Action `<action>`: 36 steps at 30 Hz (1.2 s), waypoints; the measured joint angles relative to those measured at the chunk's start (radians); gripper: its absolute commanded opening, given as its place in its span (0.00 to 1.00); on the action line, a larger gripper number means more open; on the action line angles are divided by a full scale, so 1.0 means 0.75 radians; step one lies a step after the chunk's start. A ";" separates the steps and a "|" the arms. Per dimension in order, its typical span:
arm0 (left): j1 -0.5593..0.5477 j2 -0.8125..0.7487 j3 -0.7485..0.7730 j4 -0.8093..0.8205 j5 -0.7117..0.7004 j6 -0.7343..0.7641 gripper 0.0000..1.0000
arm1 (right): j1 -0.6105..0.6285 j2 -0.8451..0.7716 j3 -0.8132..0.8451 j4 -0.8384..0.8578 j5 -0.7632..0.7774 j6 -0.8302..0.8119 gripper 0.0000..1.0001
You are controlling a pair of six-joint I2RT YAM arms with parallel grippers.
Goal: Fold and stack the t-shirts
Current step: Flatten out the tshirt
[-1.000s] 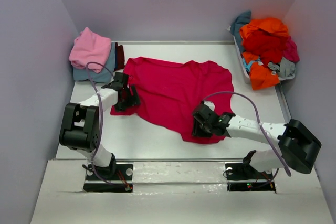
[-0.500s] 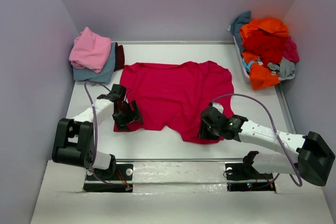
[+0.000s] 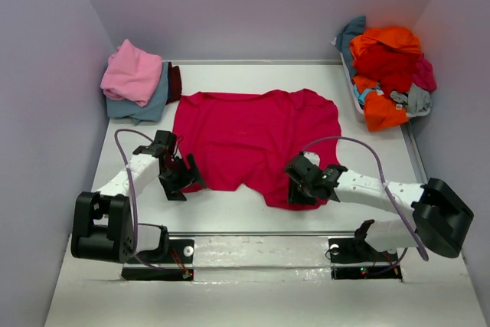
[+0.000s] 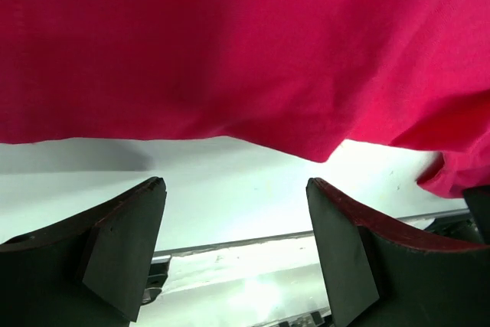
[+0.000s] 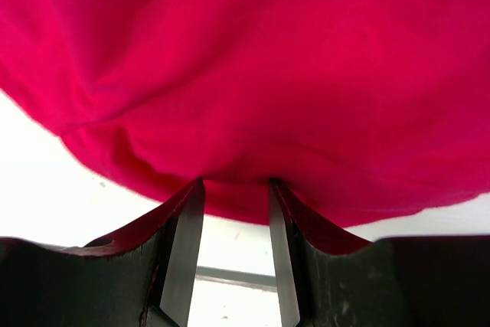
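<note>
While the left claw [image 4: 235, 183] gapes empty at the near hem of the shirt [image 3: 253, 135], I cannot tell if the part-open right claw [image 5: 236, 183] grips it. Both should pinch evenly.

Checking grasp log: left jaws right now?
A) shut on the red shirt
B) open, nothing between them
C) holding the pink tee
B: in the left wrist view the left jaws stand wide apart with only bare table between them, short of the shirt hem.

White table [image 3: 230, 204] w/ raised rim, pale lilac walls [image 3: 253, 5] on 3 sides, even light.
</note>
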 measured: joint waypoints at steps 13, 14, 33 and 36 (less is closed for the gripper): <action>0.069 0.023 0.228 -0.047 -0.094 0.054 0.84 | 0.000 0.254 0.138 0.070 -0.022 -0.041 0.44; 0.069 0.027 0.255 -0.039 -0.099 0.055 0.84 | 0.000 0.256 0.139 0.073 -0.024 -0.041 0.44; 0.027 0.416 0.385 0.208 -0.115 0.053 0.84 | -0.001 -0.013 -0.041 -0.031 -0.049 0.101 0.44; 0.015 0.454 0.372 0.248 -0.109 0.054 0.84 | 0.000 -0.053 -0.084 -0.063 -0.052 0.132 0.44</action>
